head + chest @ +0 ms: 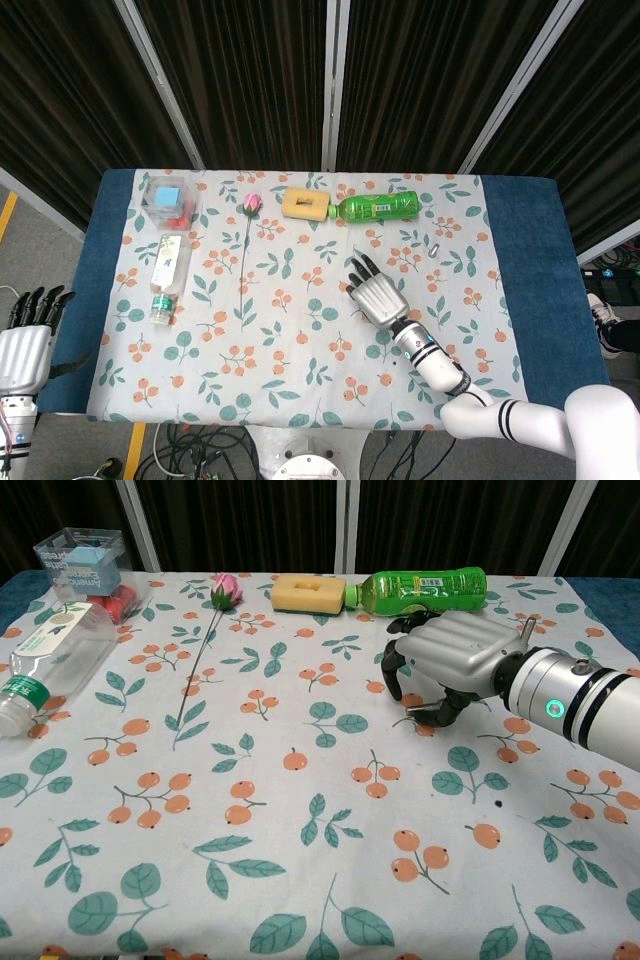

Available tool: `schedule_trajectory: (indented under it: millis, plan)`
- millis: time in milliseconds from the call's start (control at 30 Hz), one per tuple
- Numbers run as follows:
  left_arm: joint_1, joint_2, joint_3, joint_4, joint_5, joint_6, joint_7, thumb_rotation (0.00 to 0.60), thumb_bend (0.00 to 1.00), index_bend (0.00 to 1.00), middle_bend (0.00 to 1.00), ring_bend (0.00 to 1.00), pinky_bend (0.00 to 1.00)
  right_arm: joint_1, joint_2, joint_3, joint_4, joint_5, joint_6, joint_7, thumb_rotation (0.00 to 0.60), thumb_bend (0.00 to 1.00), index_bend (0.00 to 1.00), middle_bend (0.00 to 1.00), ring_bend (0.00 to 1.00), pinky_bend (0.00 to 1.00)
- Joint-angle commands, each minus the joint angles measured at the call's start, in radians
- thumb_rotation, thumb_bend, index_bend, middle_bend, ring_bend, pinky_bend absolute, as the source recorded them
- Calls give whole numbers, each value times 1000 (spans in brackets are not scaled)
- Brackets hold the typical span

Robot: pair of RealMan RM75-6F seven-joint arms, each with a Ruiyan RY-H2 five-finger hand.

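Note:
My right hand (376, 296) (446, 658) hangs low over the middle right of the flowered cloth (300, 340). Its fingers (396, 666) arch down and its thumb tip sits at the cloth. It covers the spot where a small silver bolt lay, and that bolt is now partly hidden beneath it. I cannot see any finger pinching the bolt. A second small bolt (434, 247) (524, 630) stands upright behind the hand, apart from it. My left hand (26, 340) hangs off the table's left front corner with its fingers apart and nothing in it.
Along the back lie a green bottle (378, 207) (420, 588), a yellow sponge (305, 204) (308, 592) and a pink rose (251, 203) (226, 586) with a long stem. At the left are a clear bottle (170, 270) (50, 655) and a clear box (168, 198) (85, 560).

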Motion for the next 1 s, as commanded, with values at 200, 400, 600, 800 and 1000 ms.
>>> schedule_trajectory:
  millis: [200, 400, 600, 800, 1000]
  plan:
    - [0, -3, 0, 7, 1, -2, -5, 600, 0, 148, 83, 0, 0, -12, -8, -10, 11, 1, 0, 15, 600, 254, 476, 237, 0, 0]
    - [2, -4, -1, 9, 0, -1, -10, 600, 0, 147, 83, 0, 0, -14, -10, -8, 12, 3, -3, 20, 600, 288, 501, 244, 0, 0]
    - [4, -6, 1, 14, 1, 0, -15, 600, 0, 148, 83, 0, 0, -20, -11, -5, 3, 8, 3, 24, 600, 356, 564, 263, 0, 0]
    - [4, -5, 1, 17, 1, -2, -17, 600, 0, 147, 83, 0, 0, -40, 11, 19, -51, 43, 13, 71, 600, 375, 575, 265, 0, 0]
    - [4, -7, 2, 17, 2, -5, -15, 600, 0, 147, 83, 0, 0, -60, 71, 56, -130, 98, -1, 164, 600, 375, 582, 268, 0, 0]
